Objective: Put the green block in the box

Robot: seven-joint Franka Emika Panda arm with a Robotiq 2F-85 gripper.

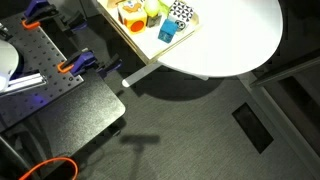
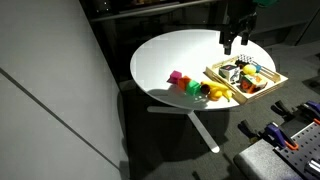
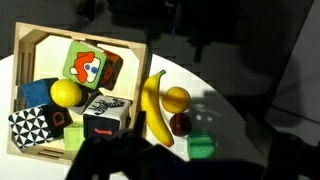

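The green block [image 3: 201, 146] lies on the white table outside the box, to the right of a banana [image 3: 153, 105]. It also shows in an exterior view [image 2: 194, 88]. The box [image 3: 85, 40] is a pale-wood tray full of toy blocks. It shows in both exterior views [image 2: 225, 85] [image 1: 125, 30]. My gripper [image 2: 234, 42] hangs above the far side of the box with its fingers apart and nothing in them. In the wrist view its fingers are only dark shapes at the bottom edge.
An orange ball [image 3: 176, 98] and a dark red ball [image 3: 180, 124] lie between the banana and the green block. A magenta piece [image 2: 175, 77] lies further left on the table. A blue block [image 1: 167, 32] sits in the box. The round table [image 1: 240, 30] stands on a dark floor.
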